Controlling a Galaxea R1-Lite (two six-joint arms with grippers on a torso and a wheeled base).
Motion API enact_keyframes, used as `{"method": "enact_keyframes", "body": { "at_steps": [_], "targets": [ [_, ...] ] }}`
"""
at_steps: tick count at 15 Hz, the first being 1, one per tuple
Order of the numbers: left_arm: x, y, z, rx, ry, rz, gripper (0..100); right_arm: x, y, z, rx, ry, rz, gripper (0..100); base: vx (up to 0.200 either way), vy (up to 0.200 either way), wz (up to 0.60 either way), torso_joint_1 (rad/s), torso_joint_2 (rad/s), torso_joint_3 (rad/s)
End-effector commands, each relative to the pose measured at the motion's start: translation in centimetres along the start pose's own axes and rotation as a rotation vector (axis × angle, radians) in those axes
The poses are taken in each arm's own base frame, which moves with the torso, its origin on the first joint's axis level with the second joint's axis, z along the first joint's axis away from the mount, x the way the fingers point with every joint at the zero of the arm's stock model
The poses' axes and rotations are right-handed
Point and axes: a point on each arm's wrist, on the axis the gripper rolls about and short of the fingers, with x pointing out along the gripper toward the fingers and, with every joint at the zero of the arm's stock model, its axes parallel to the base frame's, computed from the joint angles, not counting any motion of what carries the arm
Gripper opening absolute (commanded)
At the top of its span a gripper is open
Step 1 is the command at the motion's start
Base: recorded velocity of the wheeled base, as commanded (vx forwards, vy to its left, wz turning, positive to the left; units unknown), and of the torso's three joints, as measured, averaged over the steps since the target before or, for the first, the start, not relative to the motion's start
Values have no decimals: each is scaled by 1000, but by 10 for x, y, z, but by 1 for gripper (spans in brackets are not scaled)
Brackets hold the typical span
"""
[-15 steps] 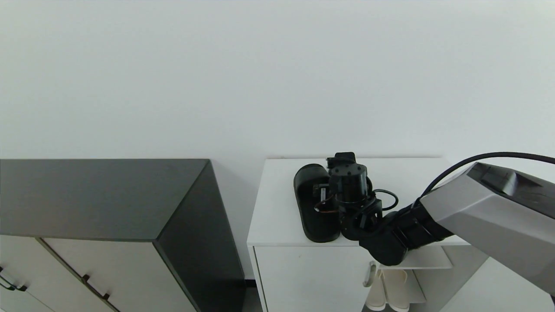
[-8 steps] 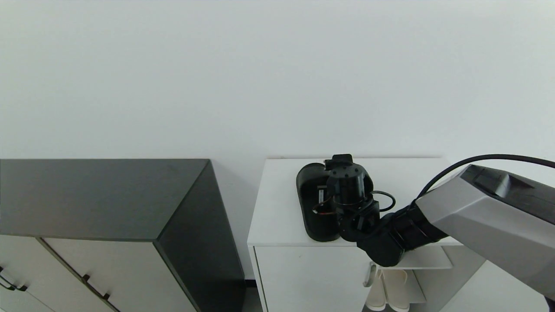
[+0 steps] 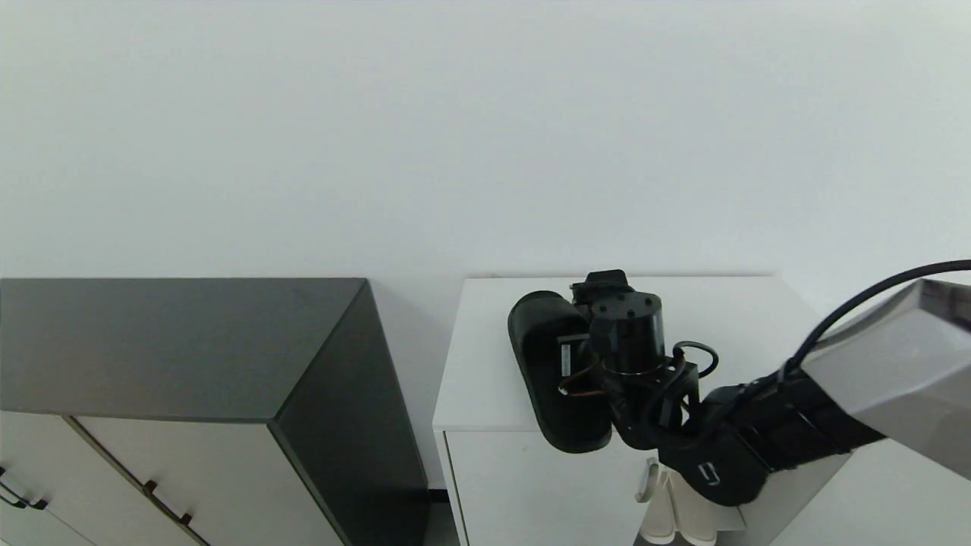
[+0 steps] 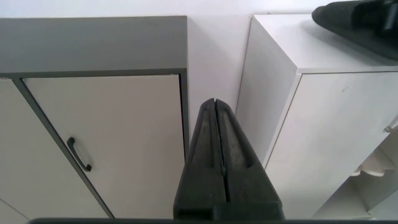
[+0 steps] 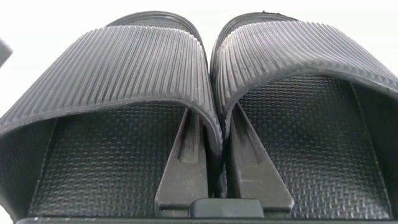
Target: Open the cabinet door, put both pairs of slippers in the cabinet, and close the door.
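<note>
The right gripper (image 5: 214,127), pinching the black slippers (image 3: 550,371) by their straps, pulls them back so their heels now hang over the front edge of the cabinet (image 3: 485,364) (next stop is likely the shelf below).

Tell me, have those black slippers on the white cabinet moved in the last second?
Yes. The black slippers, held by the right gripper, slid toward the front edge of the white cabinet; their near end now overhangs it.
</note>
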Motion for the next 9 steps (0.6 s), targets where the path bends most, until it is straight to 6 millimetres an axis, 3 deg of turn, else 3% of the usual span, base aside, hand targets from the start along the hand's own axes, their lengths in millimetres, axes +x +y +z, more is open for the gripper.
{"method": "enact_keyframes", "body": {
  "at_steps": [1, 3, 9],
  "targets": [
    [0, 0, 0, 1, 0, 1, 0, -64, -24, 24, 0, -7, 153, 0, 0, 0, 0, 0, 0, 0],
    [0, 0, 0, 3, 0, 4, 0, -83, -37, 26, -62, 15, 184, 0, 0, 0, 0, 0, 0, 0],
    [0, 0, 0, -3, 0, 6, 0, -79, -33, 16, -79, 42, 181, 0, 0, 0, 0, 0, 0, 0]
  ]
}}
